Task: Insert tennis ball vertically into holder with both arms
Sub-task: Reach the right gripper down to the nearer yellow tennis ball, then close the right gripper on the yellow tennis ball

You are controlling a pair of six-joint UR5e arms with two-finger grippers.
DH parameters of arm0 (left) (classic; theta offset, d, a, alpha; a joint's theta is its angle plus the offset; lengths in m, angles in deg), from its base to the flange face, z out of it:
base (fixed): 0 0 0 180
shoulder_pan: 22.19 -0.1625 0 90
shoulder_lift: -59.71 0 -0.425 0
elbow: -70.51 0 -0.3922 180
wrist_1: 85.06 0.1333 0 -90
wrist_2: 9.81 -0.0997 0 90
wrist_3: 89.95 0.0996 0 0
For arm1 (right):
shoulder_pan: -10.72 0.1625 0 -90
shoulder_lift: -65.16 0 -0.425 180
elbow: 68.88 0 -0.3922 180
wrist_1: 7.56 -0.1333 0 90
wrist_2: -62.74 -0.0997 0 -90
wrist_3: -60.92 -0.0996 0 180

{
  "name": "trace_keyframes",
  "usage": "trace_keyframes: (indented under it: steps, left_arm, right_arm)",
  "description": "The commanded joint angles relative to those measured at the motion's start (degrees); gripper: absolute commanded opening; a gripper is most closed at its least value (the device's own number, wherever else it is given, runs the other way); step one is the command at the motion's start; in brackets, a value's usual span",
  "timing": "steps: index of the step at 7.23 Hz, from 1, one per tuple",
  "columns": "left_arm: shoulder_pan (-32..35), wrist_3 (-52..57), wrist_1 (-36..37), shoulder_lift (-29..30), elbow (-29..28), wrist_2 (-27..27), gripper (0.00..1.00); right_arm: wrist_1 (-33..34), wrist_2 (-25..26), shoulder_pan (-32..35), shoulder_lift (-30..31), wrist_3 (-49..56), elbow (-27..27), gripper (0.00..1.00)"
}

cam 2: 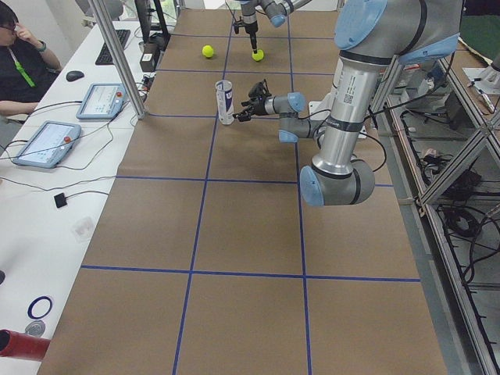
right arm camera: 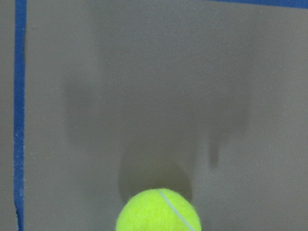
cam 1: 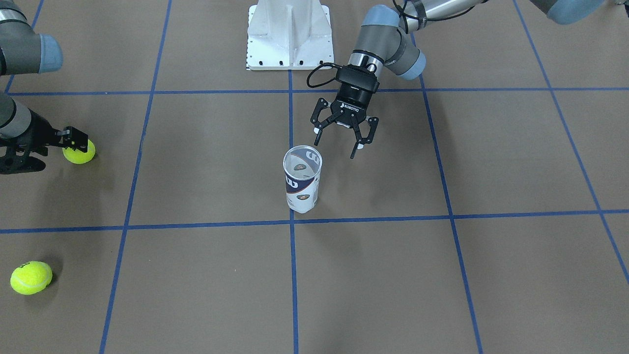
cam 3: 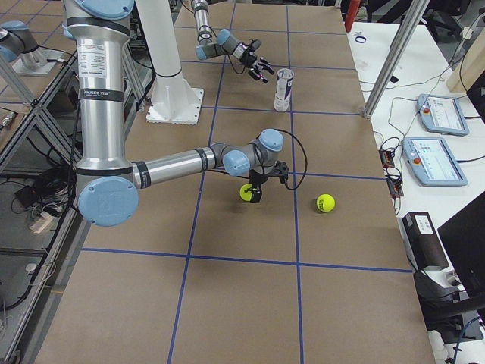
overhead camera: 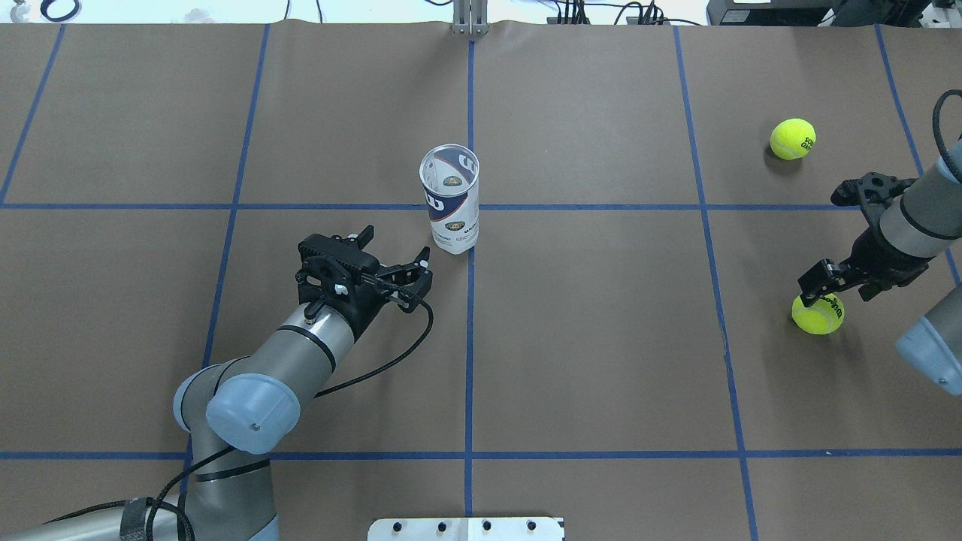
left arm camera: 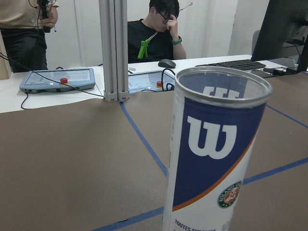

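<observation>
The holder (cam 1: 302,179), a white and navy can with a "W" logo, stands upright with its mouth open near the table's middle (overhead camera: 449,199). It fills the left wrist view (left arm camera: 216,154). My left gripper (cam 1: 335,147) is open and empty, level with the can and just short of its side (overhead camera: 397,248). A tennis ball (cam 1: 78,151) lies on the table on my right side (overhead camera: 818,314). My right gripper (cam 1: 46,150) is open above it, with one fingertip (overhead camera: 817,279) at the ball's top. The ball shows at the bottom of the right wrist view (right arm camera: 159,211).
A second tennis ball (overhead camera: 792,139) lies farther out on my right (cam 1: 31,278). The white pedestal base (cam 1: 290,34) stands at the robot's edge of the table. Blue tape lines grid the brown surface. An operators' desk with tablets (cam 2: 47,141) runs along the far side.
</observation>
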Motion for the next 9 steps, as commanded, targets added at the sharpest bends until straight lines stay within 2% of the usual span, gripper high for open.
trace_keyframes:
  steps: [1,4,7,9]
  left_arm:
    - [0.06,0.01,0.00,-0.15,0.00,0.00,0.91]
    - [-0.03,0.09,0.00,-0.15,-0.09,0.00,0.91]
    - [-0.03,0.09,0.00,-0.15,-0.44,0.00,0.91]
    - [-0.12,0.01,-0.09,-0.15,-0.96,0.00,0.91]
  right_arm:
    - [0.00,0.06,-0.83,-0.45,-0.06,-0.46,1.00]
    - [0.09,-0.29,-1.27,-0.54,-0.41,-0.46,1.00]
    - [0.09,-0.38,-1.62,-1.16,-0.50,-0.46,0.89]
    - [0.09,-0.21,-1.62,-1.16,-0.41,-0.46,0.85]
